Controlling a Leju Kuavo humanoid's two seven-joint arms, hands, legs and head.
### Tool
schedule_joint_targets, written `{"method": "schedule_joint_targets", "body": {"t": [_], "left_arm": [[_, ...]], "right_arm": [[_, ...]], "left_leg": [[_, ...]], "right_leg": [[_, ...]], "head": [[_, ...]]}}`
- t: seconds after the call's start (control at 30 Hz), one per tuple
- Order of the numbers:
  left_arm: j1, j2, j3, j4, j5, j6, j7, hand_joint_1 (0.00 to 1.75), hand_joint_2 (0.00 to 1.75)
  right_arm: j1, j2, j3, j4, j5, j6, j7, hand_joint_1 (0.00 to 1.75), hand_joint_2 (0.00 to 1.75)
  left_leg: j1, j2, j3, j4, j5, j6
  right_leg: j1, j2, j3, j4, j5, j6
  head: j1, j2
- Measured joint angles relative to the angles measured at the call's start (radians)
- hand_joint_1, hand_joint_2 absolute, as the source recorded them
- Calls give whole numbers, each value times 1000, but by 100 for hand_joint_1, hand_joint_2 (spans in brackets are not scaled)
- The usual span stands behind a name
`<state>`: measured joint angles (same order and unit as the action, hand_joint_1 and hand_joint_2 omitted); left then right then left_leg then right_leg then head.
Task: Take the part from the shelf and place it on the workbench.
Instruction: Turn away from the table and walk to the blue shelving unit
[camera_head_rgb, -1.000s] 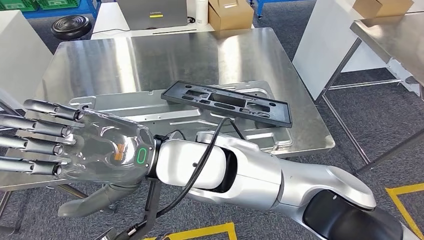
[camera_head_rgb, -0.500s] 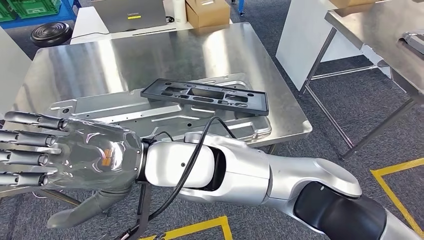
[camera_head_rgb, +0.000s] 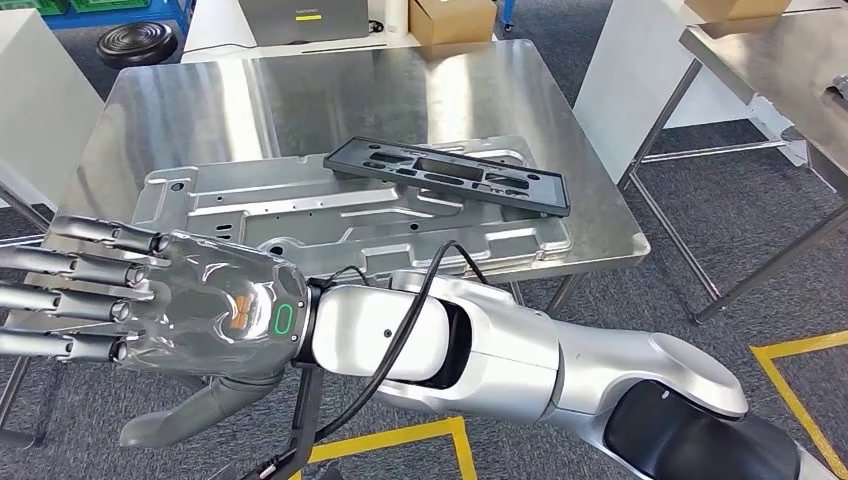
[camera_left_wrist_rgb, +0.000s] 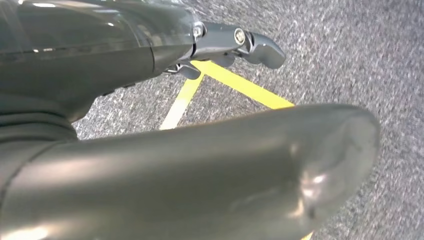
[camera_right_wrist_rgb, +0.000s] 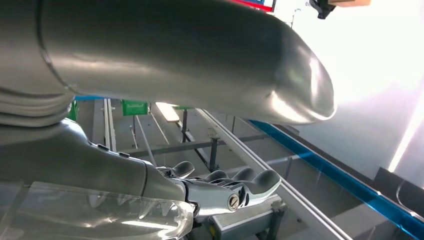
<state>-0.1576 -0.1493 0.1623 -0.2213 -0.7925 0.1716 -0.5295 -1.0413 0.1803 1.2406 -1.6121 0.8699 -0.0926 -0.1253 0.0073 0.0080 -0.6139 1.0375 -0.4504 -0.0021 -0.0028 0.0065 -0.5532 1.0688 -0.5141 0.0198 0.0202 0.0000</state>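
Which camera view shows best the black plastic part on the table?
The head view. There the black plastic part is seen whole, lying on the silver metal panel on the steel table. The left wrist view looks at grey floor with yellow tape, and the right wrist view at the robot hand and racking.

Bright, even overhead light fills the head view; the steel tabletop (camera_head_rgb: 330, 95) throws broad white glare. The right wrist view is blown out white on one side. The left wrist view's carpet blurs toward its edges.
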Motion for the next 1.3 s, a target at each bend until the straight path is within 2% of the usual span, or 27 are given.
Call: {"method": "schedule_joint_targets", "body": {"t": [0.03,0.07,0.13,0.17,0.23,0.3,0.33,0.37,0.4,0.43,0.5,0.53,0.57,0.63,0.67,0.73,0.8,0.83,0.87,0.9,0.97,1.03,1.07,1.17,1.2,1.23,1.3], "left_arm": [[0,0,0,0,0,-1,0,0,0],[-1,-1,0,0,0,-2,0,0,0],[-1,-2,0,0,0,-4,0,0,0],[-1,-2,0,0,0,-4,0,0,0],[-1,-2,0,0,0,-4,0,0,0],[0,-2,0,0,0,-4,2,0,0],[0,-2,0,0,0,-4,2,0,0],[0,-2,0,0,0,-4,3,0,0],[0,-2,0,0,0,-4,3,0,0],[-1,-2,0,0,0,-4,3,0,0],[-2,-3,0,0,0,-5,3,0,0],[-2,-3,0,0,0,-5,3,0,0],[-2,-4,0,0,0,-6,3,0,0],[-1,-5,0,0,0,-7,3,0,0],[-2,-5,0,0,-1,-7,3,0,0],[-3,-5,0,-1,0,-7,3,0,0],[-3,-5,1,-1,1,-7,3,0,0],[-2,-5,1,-1,3,-8,3,0,0],[-2,-5,1,-1,5,-8,3,0,0],[-2,-5,2,-1,9,-7,2,0,0],[-2,-5,5,-1,19,-7,-2,0,0],[-3,-5,9,-1,27,-7,-6,0,0],[-3,-4,11,-1,30,-7,-7,0,0],[-1,-3,15,-1,33,-8,-6,0,0],[-1,-2,15,-1,34,-7,-4,0,0],[0,0,15,-1,35,-6,0,0,0],[1,2,16,-1,37,-2,8,0,0]], "right_arm": [[0,1,0,0,-2,0,2,0,0],[1,2,0,0,-3,1,3,0,0],[3,3,0,0,-6,1,6,0,0],[3,4,1,0,-6,2,6,0,0],[4,6,1,1,-7,2,6,0,0],[7,8,4,2,-7,3,7,0,0],[9,8,6,4,-7,4,6,0,0],[11,8,8,5,-7,4,7,0,0],[13,9,10,6,-8,4,7,0,0],[15,9,10,7,-9,5,7,0,0],[17,10,10,10,-12,6,7,0,0],[17,11,10,11,-13,6,7,0,0],[18,12,10,12,-15,7,7,0,0],[20,14,9,16,-26,9,6,0,0],[22,13,8,19,-38,13,5,0,0],[33,13,4,29,-66,20,-1,0,0],[48,12,0,45,-90,23,-10,0,0],[60,11,-2,56,-109,27,-15,0,0],[76,10,-4,70,-135,34,-23,0,0],[96,8,-9,90,-172,44,-34,0,0],[148,5,-26,164,-258,66,-78,0,0],[205,3,-48,286,-325,66,-158,0,0],[231,2,-59,356,-344,58,-202,0,0],[292,1,-81,517,-382,53,-256,0,0],[311,3,-89,560,-400,60,-250,0,0],[331,7,-100,606,-420,63,-243,0,0],[381,16,-127,723,-448,47,-245,0,0]], "left_leg": [[0,0,-2,0,5,-5],[0,0,-4,-1,10,-11],[1,-1,-6,0,14,-22],[2,-2,-11,12,1,-27],[5,-4,-38,89,-65,-33],[8,-5,-78,218,-141,-41],[11,-5,-87,263,-157,-45],[14,-4,-80,274,-154,-49],[18,-4,-54,244,-133,-53],[24,-4,-11,180,-104,-57],[28,-7,67,52,-74,-65],[28,-10,83,17,-72,-64],[25,-14,83,8,-76,-60],[24,-16,68,11,-67,-42],[23,-15,60,12,-61,-31],[23,-11,41,11,-46,-10],[18,-9,20,12,-30,-1],[16,-7,10,12,-23,0],[13,-6,1,12,-16,1],[11,-6,-7,13,-9,1],[9,-6,-17,12,2,-1],[7,-8,-25,11,15,-9],[8,-8,-28,10,22,-15],[9,-7,-35,8,31,-32],[9,-7,-41,23,13,-35],[9,-7,-52,57,-20,-37],[10,-7,-85,176,-106,-40]], "right_leg": [[4,0,24,-41,4,-4],[7,0,29,-52,1,-6],[4,-1,23,-57,11,-11],[0,-2,18,-59,17,-17],[-7,-6,6,-63,32,-28],[-7,-7,-13,-62,45,-34],[-8,-7,-22,-61,52,-33],[-9,-7,-32,-60,58,-31],[-12,-7,-40,-58,63,-27],[-15,-6,-47,-54,67,-23],[-17,-6,-63,-42,73,-12],[-15,-6,-69,-37,77,-6],[-13,-6,-74,-35,82,0],[-15,-6,-81,-33,90,12],[-16,-6,-87,-26,81,16],[-18,-6,-115,40,18,20],[-18,-6,-155,168,-65,20],[-17,-6,-168,221,-87,20],[-17,-6,-165,245,-89,19],[-16,-6,-144,232,-74,16],[-8,-6,-56,108,-25,5],[3,-6,20,-15,-7,-8],[7,-6,34,-45,-9,-12],[4,-6,25,-58,6,-18],[0,-6,20,-62,15,-23],[-4,-8,13,-65,24,-27],[-5,-11,-3,-65,38,-34]], "head": [[1,0],[1,0],[-1,0],[-4,0],[-16,0],[-30,0],[-34,0],[-38,0],[-41,0],[-44,0],[-51,0],[-53,0],[-53,0],[-49,0],[-46,0],[-35,0],[-19,0],[-13,0],[-8,0],[-5,0],[3,0],[7,0],[8,0],[7,0],[2,0],[-6,0],[-24,0]]}}
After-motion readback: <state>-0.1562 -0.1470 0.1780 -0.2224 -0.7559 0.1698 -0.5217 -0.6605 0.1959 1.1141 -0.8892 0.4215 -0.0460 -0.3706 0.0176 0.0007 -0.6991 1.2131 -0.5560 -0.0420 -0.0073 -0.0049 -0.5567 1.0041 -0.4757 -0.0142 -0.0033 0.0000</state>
